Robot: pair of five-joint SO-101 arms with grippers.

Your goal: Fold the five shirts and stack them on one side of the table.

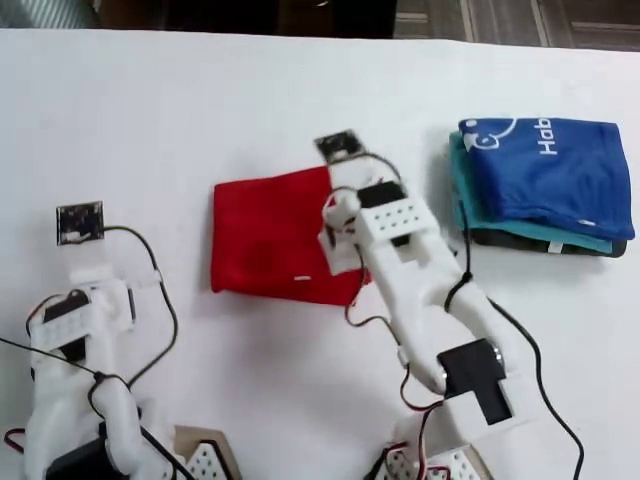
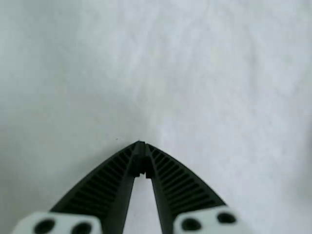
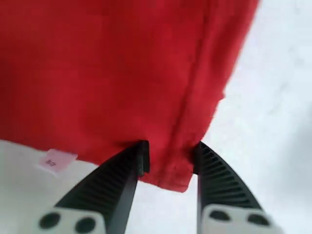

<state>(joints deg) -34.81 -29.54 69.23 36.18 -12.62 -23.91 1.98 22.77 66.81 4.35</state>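
lying crosswise, red shirt [image 1: 265, 235] has one edge inside right end effector [image 3: 168, 161].

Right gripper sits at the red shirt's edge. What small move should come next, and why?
Probably shut the right gripper on the hem of the red shirt: it is open and straddles that edge, and the folded shirt lies apart from the stack topped by the blue shirt, where it likely belongs. The left gripper is shut over bare table.
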